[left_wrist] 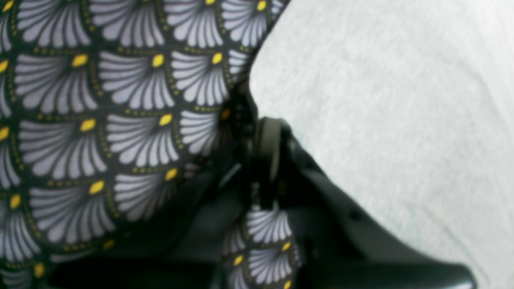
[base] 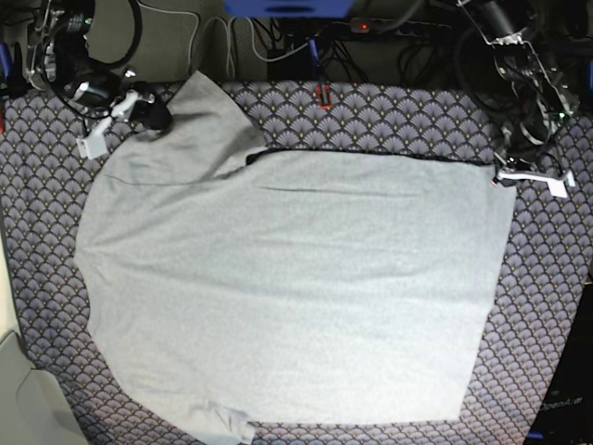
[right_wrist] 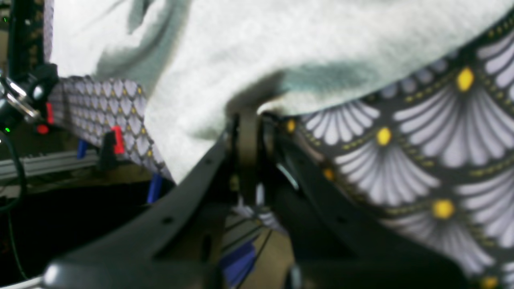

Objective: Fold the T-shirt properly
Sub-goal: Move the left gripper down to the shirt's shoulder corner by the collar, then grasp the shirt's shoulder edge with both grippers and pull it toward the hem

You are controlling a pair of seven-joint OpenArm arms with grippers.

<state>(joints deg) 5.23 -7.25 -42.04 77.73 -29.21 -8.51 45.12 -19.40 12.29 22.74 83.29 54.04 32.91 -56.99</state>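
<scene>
My left pincer (left_wrist: 267,160) and right pincer (right_wrist: 251,152) both clamp T-shirt (base: 296,269) edges; "OpenArm" reads faintly beside the patterned tablecloth (base: 56,306)

- In the left wrist view, the fingers (left_wrist: 271,160) are blurred, and the shirt (left_wrist: 381,112) runs out of the picture at the top and right.
- In the right wrist view, the fingers (right_wrist: 251,160) blur into dark shapes, and the top edge cuts off the cloth.
- In the base view, both arms (base: 88,65) (base: 528,83) are cut off at the top.
- The lettering is faint.
</scene>
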